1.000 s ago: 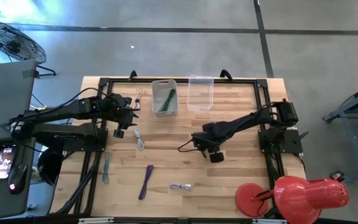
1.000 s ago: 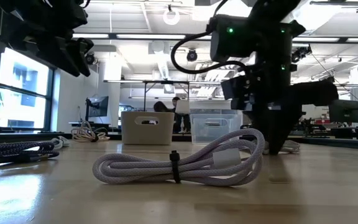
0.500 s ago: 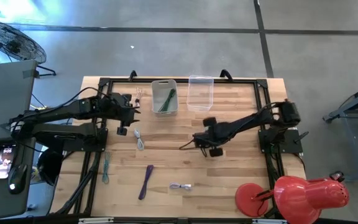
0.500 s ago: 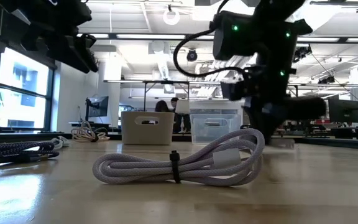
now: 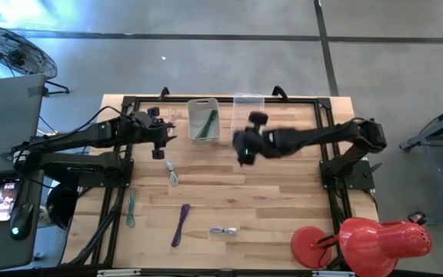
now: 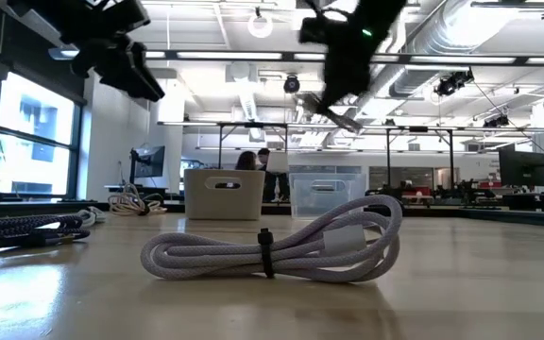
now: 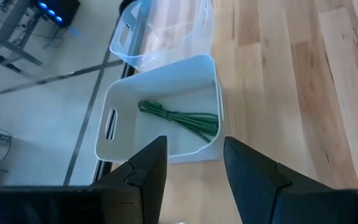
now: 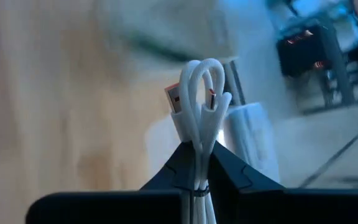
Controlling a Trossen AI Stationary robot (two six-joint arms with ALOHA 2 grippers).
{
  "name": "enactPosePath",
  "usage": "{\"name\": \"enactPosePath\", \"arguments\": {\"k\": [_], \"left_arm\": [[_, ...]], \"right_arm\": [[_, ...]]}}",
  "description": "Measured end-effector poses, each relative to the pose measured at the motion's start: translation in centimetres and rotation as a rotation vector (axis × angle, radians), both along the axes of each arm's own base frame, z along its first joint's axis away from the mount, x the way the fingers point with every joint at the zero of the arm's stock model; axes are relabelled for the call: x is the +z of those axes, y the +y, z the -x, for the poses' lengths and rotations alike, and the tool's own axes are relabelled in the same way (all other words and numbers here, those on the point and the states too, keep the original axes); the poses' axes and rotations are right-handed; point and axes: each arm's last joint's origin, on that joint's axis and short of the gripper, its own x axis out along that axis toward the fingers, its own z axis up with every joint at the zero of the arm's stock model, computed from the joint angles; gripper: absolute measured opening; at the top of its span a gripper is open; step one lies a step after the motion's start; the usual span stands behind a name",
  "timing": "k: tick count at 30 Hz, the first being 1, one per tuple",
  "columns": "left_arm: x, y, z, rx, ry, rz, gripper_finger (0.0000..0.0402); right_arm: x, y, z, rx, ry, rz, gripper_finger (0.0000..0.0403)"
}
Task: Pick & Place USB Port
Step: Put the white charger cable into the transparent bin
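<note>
My right gripper (image 5: 243,151) hangs in the air between the table's middle and the two bins at the far edge, shut on a bundled white USB cable (image 8: 201,93) with orange-tipped plugs. In the low view it is high up (image 6: 340,90), the cable end (image 6: 345,119) showing below it. A white bin (image 5: 204,119) holds a green cable (image 7: 185,118); a clear bin (image 5: 248,114) stands to its right. My left gripper (image 7: 191,155) is open, hovering just left of the white bin (image 5: 158,146). My right gripper pinches the white cable bundle across its several strands (image 8: 199,134) between the two fingers. The looped end with the plugs (image 8: 194,87) sticks out past the fingertips. The bundle is lifted clear of the table.
Several loose cables lie on the table: a pale one (image 5: 172,173), a teal one (image 5: 131,208), a purple one (image 5: 181,223) and a white coiled one (image 5: 223,230) near the near edge. A red lamp (image 5: 360,240) stands at the near right corner.
My right gripper has risen from the table with the white cable, lifting it clear, and swung toward the far edge and the bins, turning as it went. My left gripper has drifted a little toward the far edge.
</note>
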Motion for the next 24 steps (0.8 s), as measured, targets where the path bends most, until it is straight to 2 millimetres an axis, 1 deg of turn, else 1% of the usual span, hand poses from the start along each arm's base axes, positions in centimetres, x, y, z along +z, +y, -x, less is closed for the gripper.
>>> {"name": "enactPosePath", "arguments": {"k": [2,5,9,14,19,24], "left_arm": [[0.0,0.0,0.0,0.0,-0.005,-0.001,0.0154],[0.0,0.0,0.0,0.0,-0.004,-0.001,0.0154],[-0.1,0.0,0.1,0.009,0.006,0.018,0.0154],[-0.4,-0.1,0.3,0.012,0.04,0.032,0.0154],[-0.6,-0.1,0.4,0.024,0.057,0.056,0.0154],[-0.9,-0.2,0.6,0.021,0.085,0.07,0.0154]], "right_arm": [[1.0,-1.6,-0.5,-0.061,-0.111,-0.044,0.0014],[1.8,-4.0,-0.8,-0.14,-0.231,-0.11,0.0014],[2.1,-7.2,-0.3,-0.267,-0.358,-0.249,0.0014],[1.7,-10.5,0.8,-0.402,-0.417,-0.292,0.0014],[0.8,-12.3,1.5,-0.447,-0.464,-0.35,0.0014],[-0.8,-13.3,2.0,-0.453,-0.494,-0.376,0.0014]]}}
